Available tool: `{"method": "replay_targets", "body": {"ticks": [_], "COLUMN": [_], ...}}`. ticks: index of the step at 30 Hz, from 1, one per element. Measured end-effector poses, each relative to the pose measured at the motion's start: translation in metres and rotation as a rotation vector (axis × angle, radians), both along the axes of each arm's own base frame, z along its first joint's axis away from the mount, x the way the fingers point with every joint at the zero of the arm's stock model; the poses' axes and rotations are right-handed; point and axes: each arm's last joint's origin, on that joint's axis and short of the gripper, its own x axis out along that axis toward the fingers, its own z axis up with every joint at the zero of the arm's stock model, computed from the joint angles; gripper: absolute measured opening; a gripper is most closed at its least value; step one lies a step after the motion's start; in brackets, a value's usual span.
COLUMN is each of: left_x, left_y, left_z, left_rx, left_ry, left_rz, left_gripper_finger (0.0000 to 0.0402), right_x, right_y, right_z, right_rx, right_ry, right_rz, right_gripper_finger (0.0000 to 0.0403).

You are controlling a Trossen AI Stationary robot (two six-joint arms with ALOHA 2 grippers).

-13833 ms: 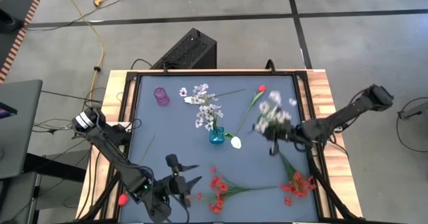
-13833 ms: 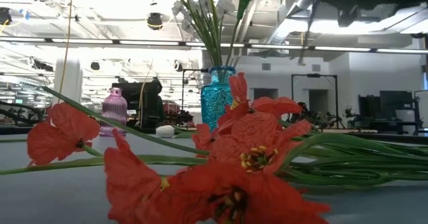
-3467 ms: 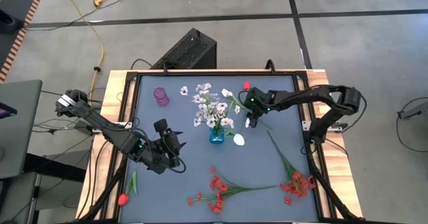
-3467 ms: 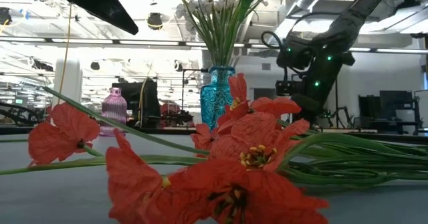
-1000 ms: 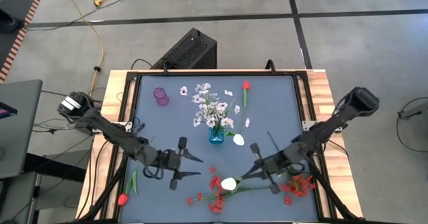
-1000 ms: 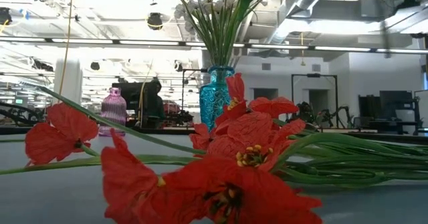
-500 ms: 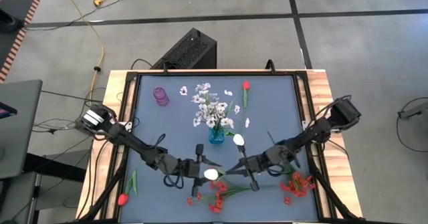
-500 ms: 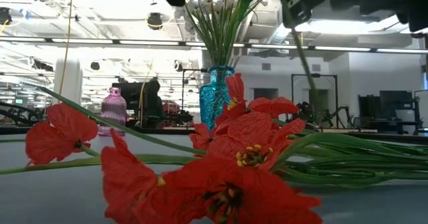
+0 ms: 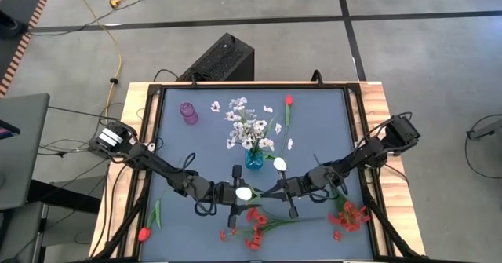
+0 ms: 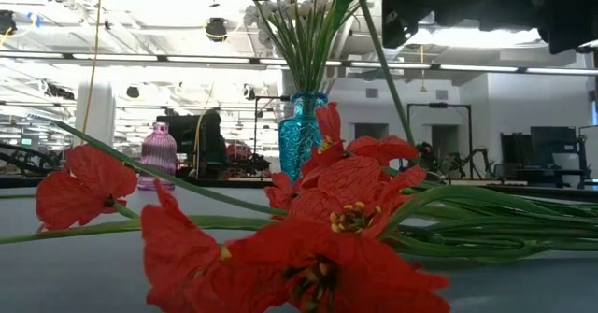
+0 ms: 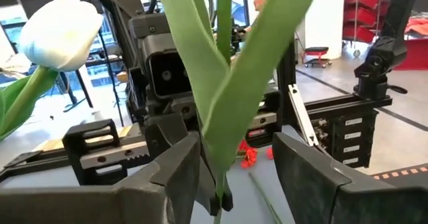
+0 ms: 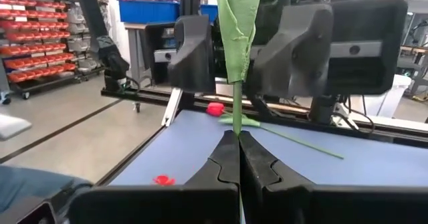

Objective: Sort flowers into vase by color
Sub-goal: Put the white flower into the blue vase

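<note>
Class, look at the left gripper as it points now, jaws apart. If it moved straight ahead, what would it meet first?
Probably the white tulip's stem and leaves, which already stand between the left gripper's open fingers. Just beyond is the right gripper, shut on that stem and facing it. Exact depth is hard to judge.

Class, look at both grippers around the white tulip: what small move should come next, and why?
Probably the left gripper should close on the tulip stem. The right gripper is shut on that stem, while the left gripper's open fingers stand on either side of the leaves, so a handover looks ready.
</note>
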Motion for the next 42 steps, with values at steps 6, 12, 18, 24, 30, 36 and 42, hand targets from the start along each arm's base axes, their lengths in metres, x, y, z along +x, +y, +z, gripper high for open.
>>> {"method": "replay_targets", "body": {"ticks": [6, 12, 18, 24, 30, 36, 42], "left_x": [0.001, 0.002, 0.003, 0.006, 0.006, 0.006, 0.005], "left_y": [0.001, 0.002, 0.007, 0.012, 0.012, 0.012, 0.012], "left_z": [0.0, -0.002, -0.006, -0.01, -0.013, -0.014, -0.015], "left_rx": [-0.001, -0.015, -0.062, -0.087, -0.087, -0.085, -0.082], "left_ry": [0.001, 0.019, 0.062, 0.105, 0.137, 0.147, 0.153], "left_rz": [-0.012, -0.008, 0.001, 0.009, 0.011, 0.013, 0.015], "left_gripper_finger": [0.0068, 0.0007, 0.0003, 0.0002, 0.0001, 0.0001, 0.0001], "right_x": [0.003, 0.003, 0.01, 0.021, 0.027, 0.028, 0.028], "right_y": [-0.003, -0.003, -0.009, -0.008, -0.009, -0.01, -0.01], "right_z": [0.0, -0.001, 0.007, 0.017, 0.023, 0.024, 0.022], "right_rx": [-0.007, 0.02, 0.051, 0.006, -0.024, -0.024, -0.028], "right_ry": [0.014, 0.055, 0.241, 0.34, 0.415, 0.42, 0.44], "right_rz": [-0.01, -0.001, 0.054, 0.04, 0.026, 0.024, 0.026], "right_gripper_finger": [0.0029, 0.0066, 0.0099, 0.0148, 0.0175, 0.0157, 0.0098]}}
